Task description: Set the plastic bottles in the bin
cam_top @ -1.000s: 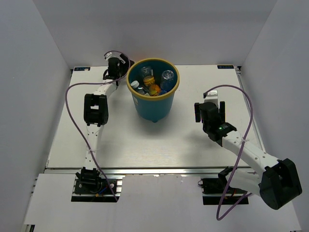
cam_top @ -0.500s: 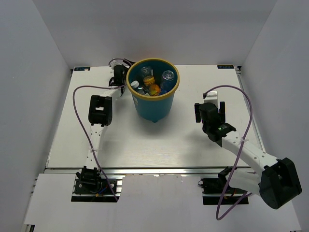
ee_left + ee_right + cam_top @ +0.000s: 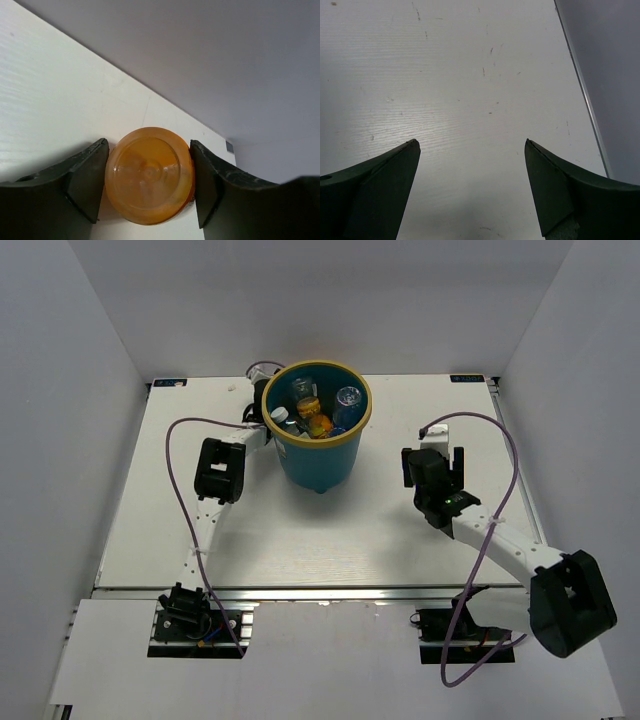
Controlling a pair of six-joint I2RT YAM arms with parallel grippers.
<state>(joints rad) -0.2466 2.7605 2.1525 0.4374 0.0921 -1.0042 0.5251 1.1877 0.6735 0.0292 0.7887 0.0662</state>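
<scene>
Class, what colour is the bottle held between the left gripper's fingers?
The bottle is orange; the left wrist view shows it best.

Left gripper [image 3: 261,396], with the orange bottle [image 3: 149,175] between its fingers, has swung right from the table's far-left corner and is now low behind the bin's left side. Its elbow followed (cable loop shifted too). Right gripper [image 3: 471,144] edged slightly left.

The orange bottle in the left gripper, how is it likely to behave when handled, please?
The orange bottle looks round and glossy, so it may slip or twist in the left gripper. Translucent plastic: probably light. Laid sideways, it would likely roll.
</scene>
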